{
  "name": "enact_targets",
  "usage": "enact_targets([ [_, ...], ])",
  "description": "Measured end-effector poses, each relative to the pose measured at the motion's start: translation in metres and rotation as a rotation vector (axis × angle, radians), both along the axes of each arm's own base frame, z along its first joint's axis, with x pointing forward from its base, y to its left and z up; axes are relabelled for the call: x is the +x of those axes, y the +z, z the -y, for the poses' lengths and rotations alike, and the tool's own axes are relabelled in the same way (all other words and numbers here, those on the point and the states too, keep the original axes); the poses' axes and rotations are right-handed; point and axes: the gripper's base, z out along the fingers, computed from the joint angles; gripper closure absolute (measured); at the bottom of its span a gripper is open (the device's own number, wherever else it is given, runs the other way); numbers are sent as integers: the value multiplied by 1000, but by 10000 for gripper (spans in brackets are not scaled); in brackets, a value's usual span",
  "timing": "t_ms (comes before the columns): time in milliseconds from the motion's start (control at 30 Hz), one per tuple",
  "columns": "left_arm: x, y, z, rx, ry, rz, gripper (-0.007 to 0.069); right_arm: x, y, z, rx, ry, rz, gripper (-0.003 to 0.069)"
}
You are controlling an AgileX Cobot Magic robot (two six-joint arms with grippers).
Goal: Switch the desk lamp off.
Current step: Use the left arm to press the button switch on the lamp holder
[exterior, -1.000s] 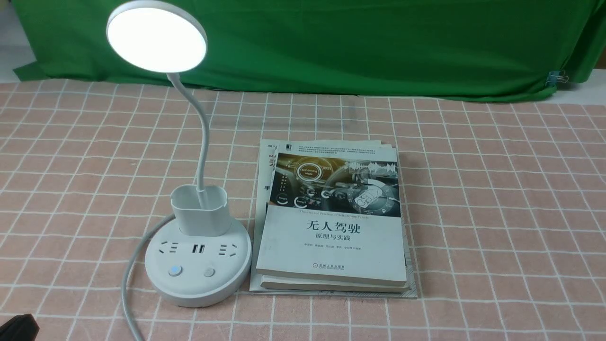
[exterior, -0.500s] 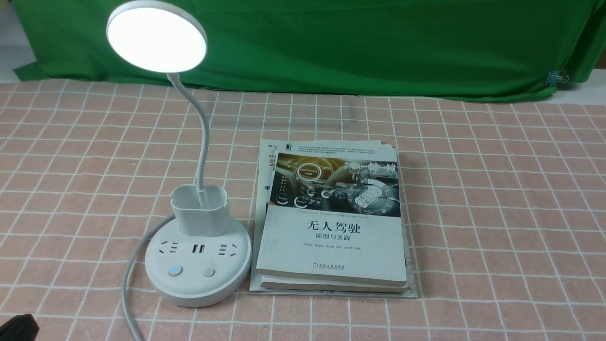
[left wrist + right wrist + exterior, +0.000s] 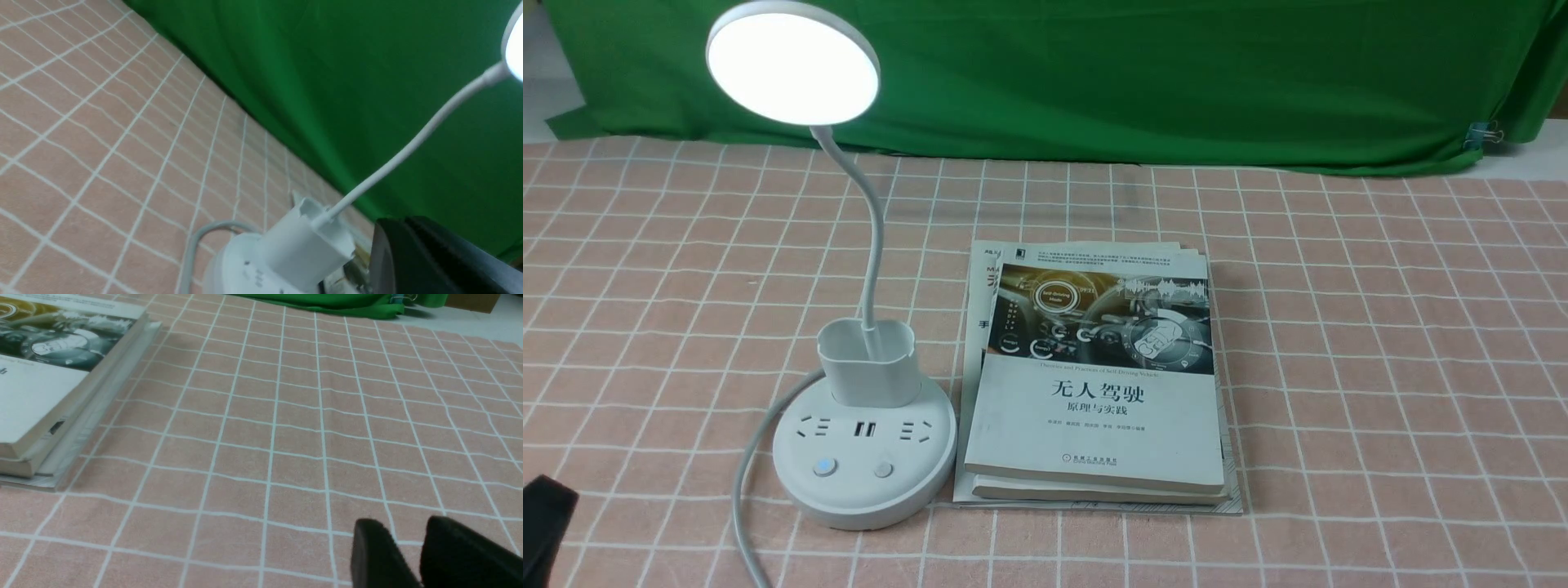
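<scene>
Two grippers, operator: you cannot tell how open your left gripper (image 3: 545, 521) is at the front view's lower left corner, near the lit desk lamp (image 3: 867, 367) left of centre beside the books (image 3: 1094, 425); your right gripper (image 3: 406, 527) has its fingers partly open, empty.

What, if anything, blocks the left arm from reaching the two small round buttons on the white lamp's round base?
Probably nothing. The black left gripper sits near left; only pink checked cloth and the white cord lie between it and the small round buttons, which face up.
</scene>
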Motion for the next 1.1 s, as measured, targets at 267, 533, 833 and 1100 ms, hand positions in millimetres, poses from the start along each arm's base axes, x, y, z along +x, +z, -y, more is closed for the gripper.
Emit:
enact_targets([
  [267, 0, 5, 0, -42, 3, 17, 620, 0, 0, 0, 0, 0, 0, 419],
  [533, 22, 54, 18, 151, -225, -378, 620, 0, 0, 0, 0, 0, 0, 419],
  [833, 84, 67, 33, 439, -572, -873, 620, 0, 0, 0, 0, 0, 0, 419],
  [1100, 147, 53, 96, 759, -808, -1098, 620, 0, 0, 0, 0, 0, 0, 419],
])
